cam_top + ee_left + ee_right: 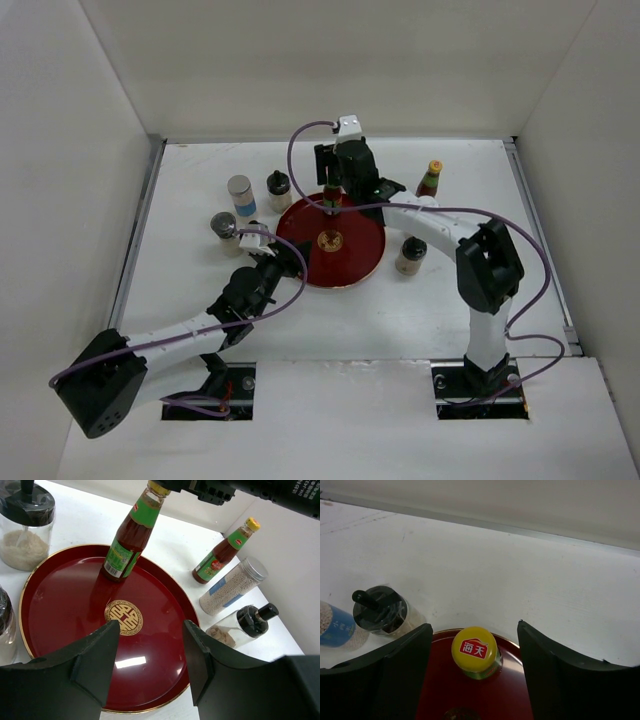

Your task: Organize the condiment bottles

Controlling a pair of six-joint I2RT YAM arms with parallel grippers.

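The yellow-capped sauce bottle (474,650) stands just inside the far rim of the red tray (60,605), its cap between the wide-spread fingers of my right end effector (474,630), neither touching it, while my left end effector (151,625) hangs partly open over the tray's near-left rim, holding nothing.

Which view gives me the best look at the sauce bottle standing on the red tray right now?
Left wrist: it shows the sauce bottle almost whole, base on the red tray, label and neck. Right wrist shows only its yellow cap from above. Top external mostly hides it under the right gripper.
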